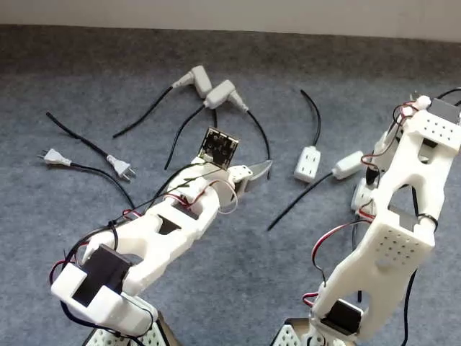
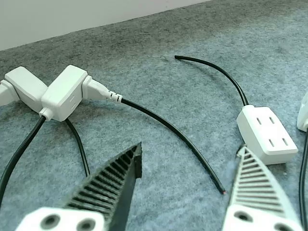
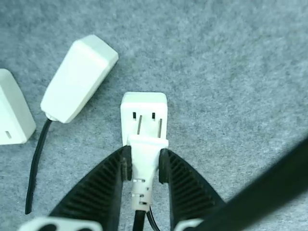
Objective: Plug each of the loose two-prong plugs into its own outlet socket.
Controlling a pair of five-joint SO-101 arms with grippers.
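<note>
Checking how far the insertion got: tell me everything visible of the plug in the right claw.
The two-prong plug is white, plastic-looking, with a ribbed neck leading to a black cable. The right claw is shut on its body, a black ribbed finger on either side. Its two metal prongs are just outside the slots of a white socket block lying on grey carpet, with each blade bare.
</note>
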